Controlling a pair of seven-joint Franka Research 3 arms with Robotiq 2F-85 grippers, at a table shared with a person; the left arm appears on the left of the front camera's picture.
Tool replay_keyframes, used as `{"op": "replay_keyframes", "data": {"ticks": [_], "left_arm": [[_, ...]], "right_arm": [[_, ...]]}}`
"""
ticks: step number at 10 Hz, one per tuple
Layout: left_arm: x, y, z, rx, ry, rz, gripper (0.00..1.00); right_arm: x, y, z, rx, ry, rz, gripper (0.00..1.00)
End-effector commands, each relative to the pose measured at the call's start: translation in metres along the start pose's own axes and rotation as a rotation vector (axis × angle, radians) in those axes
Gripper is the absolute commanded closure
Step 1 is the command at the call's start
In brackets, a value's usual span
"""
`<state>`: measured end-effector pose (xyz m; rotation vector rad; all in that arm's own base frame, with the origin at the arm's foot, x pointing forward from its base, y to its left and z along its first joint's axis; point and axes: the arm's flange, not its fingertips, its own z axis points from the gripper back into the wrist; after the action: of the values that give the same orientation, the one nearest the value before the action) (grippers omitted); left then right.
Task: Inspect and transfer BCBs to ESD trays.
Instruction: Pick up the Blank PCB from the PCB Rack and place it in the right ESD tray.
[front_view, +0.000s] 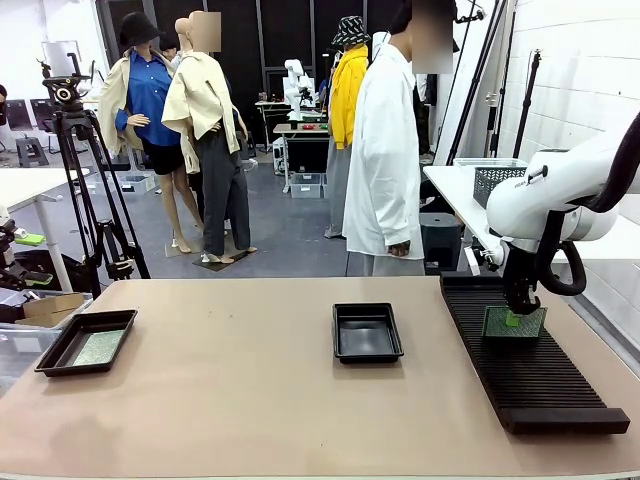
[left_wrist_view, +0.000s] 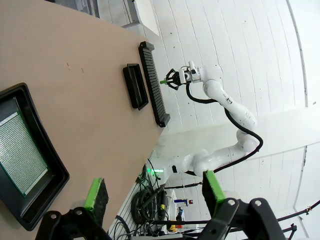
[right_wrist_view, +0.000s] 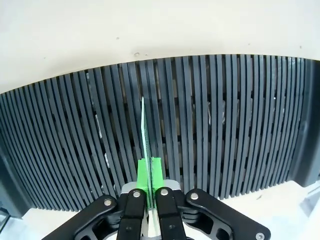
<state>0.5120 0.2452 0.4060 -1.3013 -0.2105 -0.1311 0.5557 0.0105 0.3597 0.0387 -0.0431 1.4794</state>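
Because the green board (front_view: 495, 325) standing on edge in the slotted rack (front_view: 530, 385) at the right of the worktop (front_view: 250, 400) looks thin, light, stiff and easily scratched, the right arm's fingers (right_wrist_view: 142, 172) pinch just its top edge, while the left arm's fingers (left_wrist_view: 95, 194) stand spread.

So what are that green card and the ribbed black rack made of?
The green board looks like thin rigid circuit-board laminate, probably fibreglass: matte, standing stiff on edge, a mere sliver edge-on. The rack looks like moulded black plastic, satin finish: uniform ribs with soft highlights, though painted metal is possible.
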Motion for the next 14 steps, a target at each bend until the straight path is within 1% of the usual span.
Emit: {"op": "replay_keyframes", "data": {"ticks": [1,6,8,9,10,12,14], "left_arm": [[0.000,-0.001,0.001,-0.002,0.001,-0.005,0.00],[0.000,-0.001,0.001,-0.002,0.001,-0.005,0.00],[0.000,-0.001,0.001,-0.002,0.001,-0.005,0.00],[0.000,-0.001,0.001,-0.002,0.001,-0.005,0.00],[0.000,-0.001,0.001,-0.002,0.001,-0.005,0.00],[0.000,-0.001,0.001,-0.002,0.001,-0.005,0.00],[0.000,-0.001,0.001,-0.002,0.001,-0.005,0.00]], "right_arm": [[-0.004,-0.006,0.000,0.002,0.039,-0.020,1.00],[-0.008,-0.008,0.005,0.016,0.036,-0.057,1.00],[-0.010,-0.006,0.019,0.027,0.036,-0.087,1.00],[-0.011,-0.008,0.029,0.049,0.045,-0.149,1.00],[-0.011,-0.007,0.037,0.059,0.044,-0.175,1.00],[-0.014,-0.002,0.051,0.066,0.008,-0.230,1.00],[-0.016,0.006,0.063,0.091,-0.041,-0.320,1.00]]}}
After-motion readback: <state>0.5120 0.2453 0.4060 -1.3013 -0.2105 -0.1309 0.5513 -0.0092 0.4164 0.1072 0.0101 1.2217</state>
